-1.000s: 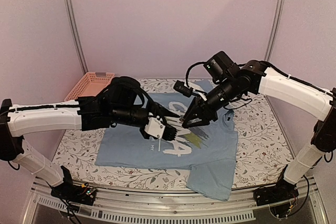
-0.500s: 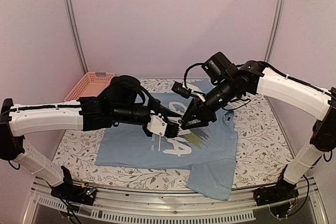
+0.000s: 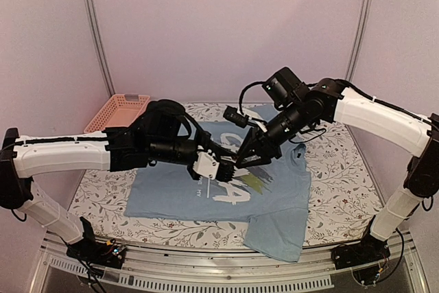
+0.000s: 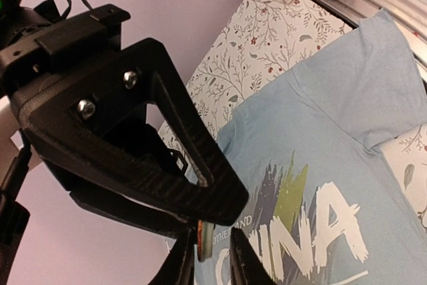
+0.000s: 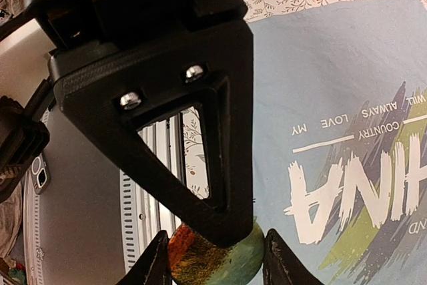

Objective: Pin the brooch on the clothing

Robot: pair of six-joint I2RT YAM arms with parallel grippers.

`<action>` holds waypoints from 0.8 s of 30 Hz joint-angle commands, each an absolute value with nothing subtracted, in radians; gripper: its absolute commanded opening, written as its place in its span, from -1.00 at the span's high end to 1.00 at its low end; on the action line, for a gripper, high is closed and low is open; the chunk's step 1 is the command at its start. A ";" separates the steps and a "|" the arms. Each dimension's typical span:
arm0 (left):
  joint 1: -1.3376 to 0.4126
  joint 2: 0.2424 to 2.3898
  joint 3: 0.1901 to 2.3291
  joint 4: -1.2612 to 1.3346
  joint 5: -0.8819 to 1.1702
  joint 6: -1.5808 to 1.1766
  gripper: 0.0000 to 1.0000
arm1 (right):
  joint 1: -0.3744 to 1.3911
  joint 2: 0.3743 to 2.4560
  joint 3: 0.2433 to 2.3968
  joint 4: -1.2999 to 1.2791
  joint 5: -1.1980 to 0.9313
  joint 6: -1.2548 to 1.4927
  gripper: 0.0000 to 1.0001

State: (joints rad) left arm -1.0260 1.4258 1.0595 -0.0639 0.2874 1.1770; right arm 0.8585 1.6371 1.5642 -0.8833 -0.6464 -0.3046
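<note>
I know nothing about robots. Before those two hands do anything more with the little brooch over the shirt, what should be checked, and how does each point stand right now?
1. Brooch sits between the right hand's fingers: ok.
2. Left hand has a finger on either side of the brooch, which its own camera sees edge-on: ok.
3. Left hand grips the brooch firmly: cannot tell.
4. Shirt lies spread out on the table, print facing up: ok.
5. Both hands meet above the printed chest of the shirt: ok.
</note>
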 commanded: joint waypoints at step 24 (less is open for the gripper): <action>-0.942 1.428 1.127 -0.064 0.536 0.308 1.00 | 0.816 1.376 1.466 -0.614 -0.619 -0.254 -0.75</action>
State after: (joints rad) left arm -0.9951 1.4281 1.0805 -0.0517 0.3889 0.6418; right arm 0.8448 1.4971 1.5322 -0.7662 -0.6048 -0.2878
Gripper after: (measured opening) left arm 0.022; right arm 0.868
